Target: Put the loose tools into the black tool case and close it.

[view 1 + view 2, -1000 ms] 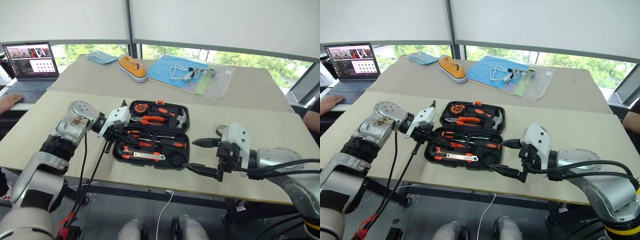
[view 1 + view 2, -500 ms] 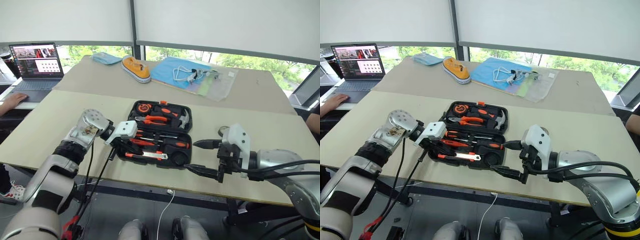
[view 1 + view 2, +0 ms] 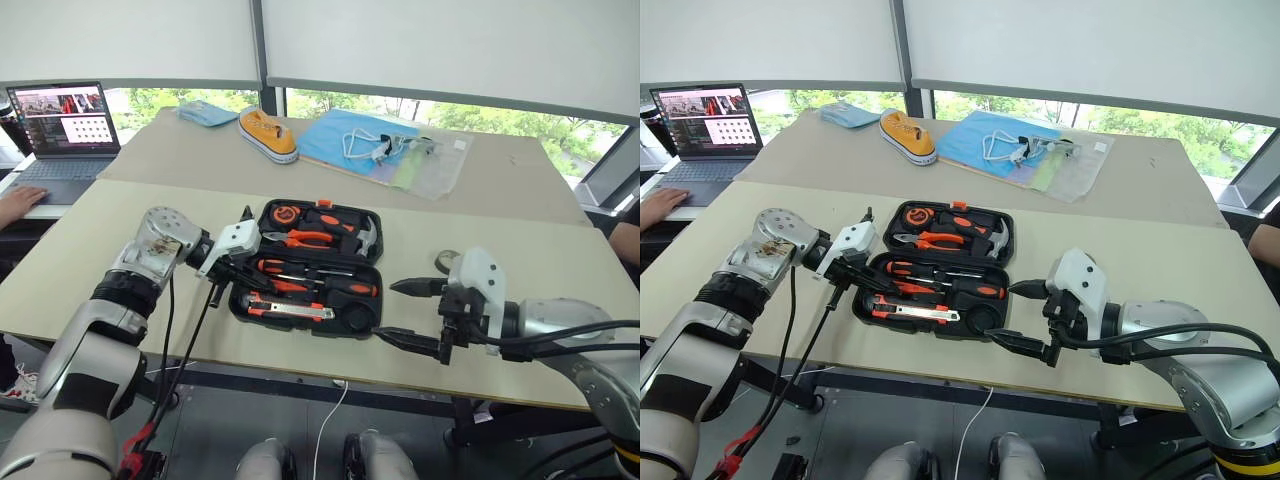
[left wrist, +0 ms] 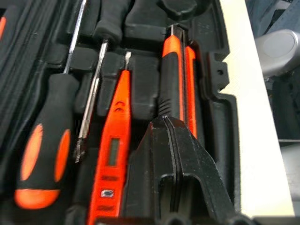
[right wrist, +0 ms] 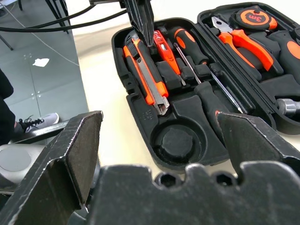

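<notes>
Black tool case (image 3: 316,267) lies open on the table (image 3: 90,240), screwdrivers and utility knife (image 5: 149,76) seated in recesses. Left pincer (image 4: 171,140) closed, empty, tips over the knife. Right pincer (image 3: 396,312) spread wide, empty, just beside the case's right end.

A laptop (image 3: 62,120), yellow shoe (image 3: 266,135) and blue folder (image 3: 350,140) (far table).

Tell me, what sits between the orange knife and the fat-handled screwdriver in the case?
In the left wrist view, a slim orange voltage tester lies between the knife and the fat-handled screwdriver.
</notes>
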`<state>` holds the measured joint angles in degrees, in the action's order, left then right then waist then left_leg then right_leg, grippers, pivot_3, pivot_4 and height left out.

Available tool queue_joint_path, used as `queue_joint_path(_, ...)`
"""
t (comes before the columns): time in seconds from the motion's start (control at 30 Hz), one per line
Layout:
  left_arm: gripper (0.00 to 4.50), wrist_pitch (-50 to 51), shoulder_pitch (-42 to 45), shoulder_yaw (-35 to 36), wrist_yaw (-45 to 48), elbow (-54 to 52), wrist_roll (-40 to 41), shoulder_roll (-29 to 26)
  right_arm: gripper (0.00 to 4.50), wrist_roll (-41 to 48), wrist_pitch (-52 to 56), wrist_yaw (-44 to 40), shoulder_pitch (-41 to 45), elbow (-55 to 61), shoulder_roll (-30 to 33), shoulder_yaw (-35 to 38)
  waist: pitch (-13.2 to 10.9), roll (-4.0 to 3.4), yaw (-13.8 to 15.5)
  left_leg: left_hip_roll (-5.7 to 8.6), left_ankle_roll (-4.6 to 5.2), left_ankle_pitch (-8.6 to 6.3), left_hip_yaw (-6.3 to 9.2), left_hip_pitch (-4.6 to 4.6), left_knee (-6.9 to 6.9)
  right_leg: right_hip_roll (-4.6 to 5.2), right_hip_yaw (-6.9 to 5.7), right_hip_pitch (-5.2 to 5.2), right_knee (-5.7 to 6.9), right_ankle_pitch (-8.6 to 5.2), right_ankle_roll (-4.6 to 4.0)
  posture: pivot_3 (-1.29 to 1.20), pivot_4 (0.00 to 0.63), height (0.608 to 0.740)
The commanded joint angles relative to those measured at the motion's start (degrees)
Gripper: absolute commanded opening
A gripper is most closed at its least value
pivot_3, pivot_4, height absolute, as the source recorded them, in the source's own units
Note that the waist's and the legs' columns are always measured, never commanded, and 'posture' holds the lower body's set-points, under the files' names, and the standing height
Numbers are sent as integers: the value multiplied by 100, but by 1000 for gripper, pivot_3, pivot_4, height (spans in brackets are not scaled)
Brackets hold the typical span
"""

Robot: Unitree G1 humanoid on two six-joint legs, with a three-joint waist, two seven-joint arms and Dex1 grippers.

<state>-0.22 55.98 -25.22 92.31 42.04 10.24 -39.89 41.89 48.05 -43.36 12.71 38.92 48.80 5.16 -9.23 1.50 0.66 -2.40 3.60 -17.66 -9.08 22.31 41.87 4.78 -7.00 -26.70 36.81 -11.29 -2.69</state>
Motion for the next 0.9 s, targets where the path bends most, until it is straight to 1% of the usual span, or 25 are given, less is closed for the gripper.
queue_joint_path(0.03,38,-289,-90,37,19,65,-250,84,4500,61,-55,-10,111,66,18,70,0,0,2,0,1,0,0,1,0,0,-1,0,-1,0,1,0,150,718)
queue_joint_path(0.17,38,-734,-259,46,-31,246,-635,229,4500,61,-53,-14,126,43,19,77,0,0,4,1,2,-1,0,-4,0,4,0,4,-2,-1,2,0,150,718)
queue_joint_path(0.37,38,-856,-430,167,-55,239,-809,414,4500,77,-42,9,130,-2,-7,106,1,-1,2,1,4,-3,1,-22,0,8,3,21,-2,-2,3,0,150,718)
queue_joint_path(0.53,38,-1034,-666,204,8,11,-938,394,4500,88,-35,31,130,-14,-30,91,2,-3,-7,0,10,-7,1,-34,-2,34,5,31,-2,-3,6,0,150,718)
queue_joint_path(0.67,38,-1125,-672,330,-64,35,-987,338,4500,93,-37,23,133,-43,-38,84,4,-6,-13,0,15,-10,1,-35,-2,36,3,32,-3,-5,8,0,150,718)
queue_joint_path(0.77,38,-891,-516,540,-47,79,-822,359,4500,94,-40,10,143,-63,-34,82,4,-5,-24,1,16,-12,0,-34,-2,36,3,32,-3,-5,9,0,150,718)
queue_joint_path(0.9,38,9,-266,678,19,-298,-132,227,4500,92,-45,-24,183,-118,-30,72,2,-4,-37,0,16,-11,0,-31,-1,33,1,31,-3,-6,11,0,150,718)
